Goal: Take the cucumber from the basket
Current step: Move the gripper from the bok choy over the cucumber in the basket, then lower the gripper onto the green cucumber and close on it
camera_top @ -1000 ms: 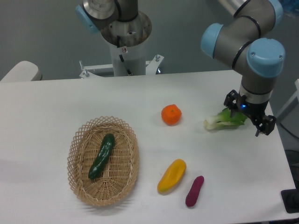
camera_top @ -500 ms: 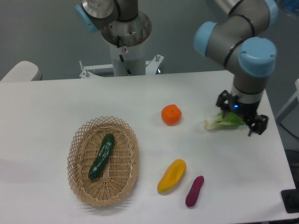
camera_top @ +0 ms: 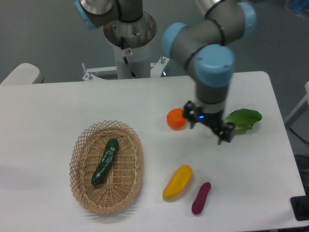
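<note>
The dark green cucumber point(camera_top: 105, 161) lies lengthwise inside the oval tan wicker basket point(camera_top: 82, 188) at the left front of the table. My gripper point(camera_top: 208, 129) hangs over the table's middle right, between the orange and the bok choy, far right of the basket. Its fingers point(camera_top: 226, 134) stand apart with nothing between them, so it is open.
An orange point(camera_top: 176, 119) sits just left of the gripper. The leafy bok choy point(camera_top: 244, 119) lies right of it, partly behind the wrist. A yellow pepper point(camera_top: 177, 182) and a purple oblong vegetable point(camera_top: 201, 198) lie at the front, right of the basket.
The arm has swung left, away from the bok choy, and the gripper now hangs beside the orange. The bok choy stays on the table. The cucumber has not moved.
</note>
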`<state>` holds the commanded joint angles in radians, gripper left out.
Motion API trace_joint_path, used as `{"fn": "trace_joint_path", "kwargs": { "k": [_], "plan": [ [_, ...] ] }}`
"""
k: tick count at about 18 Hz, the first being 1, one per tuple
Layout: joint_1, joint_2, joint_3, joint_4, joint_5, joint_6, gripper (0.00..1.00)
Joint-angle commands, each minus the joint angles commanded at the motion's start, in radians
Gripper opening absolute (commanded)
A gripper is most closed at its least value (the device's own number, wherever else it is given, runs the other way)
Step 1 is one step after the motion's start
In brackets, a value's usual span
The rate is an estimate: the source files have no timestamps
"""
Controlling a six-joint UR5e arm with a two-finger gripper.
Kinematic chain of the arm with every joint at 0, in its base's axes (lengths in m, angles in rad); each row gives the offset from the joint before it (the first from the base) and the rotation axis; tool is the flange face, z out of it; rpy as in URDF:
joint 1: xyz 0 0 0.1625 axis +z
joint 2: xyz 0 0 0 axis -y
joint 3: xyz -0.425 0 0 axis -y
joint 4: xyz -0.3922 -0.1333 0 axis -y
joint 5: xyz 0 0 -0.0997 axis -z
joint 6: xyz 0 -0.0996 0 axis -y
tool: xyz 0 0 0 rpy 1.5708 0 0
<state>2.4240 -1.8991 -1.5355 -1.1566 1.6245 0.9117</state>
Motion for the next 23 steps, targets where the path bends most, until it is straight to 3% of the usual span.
{"fn": "trace_joint_path", "kwargs": {
  "k": [7, 9, 14, 23],
  "plan": [
    [-0.155, -0.014, -0.028, 0.014, -0.011, -0.321, 1.0],
    [-0.192, -0.023, -0.066, 0.073, -0.011, -0.382, 1.0],
    [-0.236, -0.032, -0.156, 0.152, -0.006, -0.379, 1.0],
    [-0.238, -0.058, -0.13, 0.161, -0.008, -0.375, 1.0]
  ]
}}
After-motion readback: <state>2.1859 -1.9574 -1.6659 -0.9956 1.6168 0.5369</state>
